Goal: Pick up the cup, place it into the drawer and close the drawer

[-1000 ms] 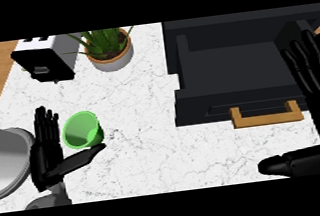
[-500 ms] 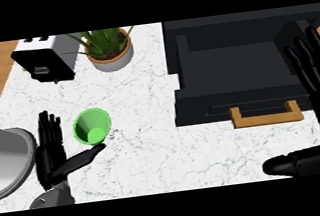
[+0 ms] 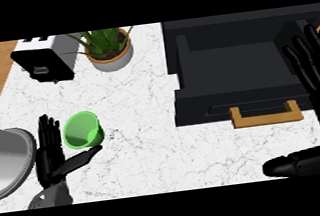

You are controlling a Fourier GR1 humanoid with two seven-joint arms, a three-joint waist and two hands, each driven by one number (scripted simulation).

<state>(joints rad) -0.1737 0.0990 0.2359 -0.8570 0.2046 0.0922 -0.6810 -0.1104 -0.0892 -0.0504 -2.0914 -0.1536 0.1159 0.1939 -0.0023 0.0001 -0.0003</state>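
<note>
Marble counter (image 3: 148, 106): near its left edge, left hand (image 3: 53, 156) spreads beside the green cup (image 3: 82, 130) (ungrasped), positioning to pick; right hand (image 3: 318, 68) rests open by the drawer (image 3: 236, 70).

toaster (image 3: 45, 58) far left, on marble counter (image 3: 149, 111) | potted plant (image 3: 108, 48) just right of it | grey round vessel (image 3: 2, 162) near left edge
</note>
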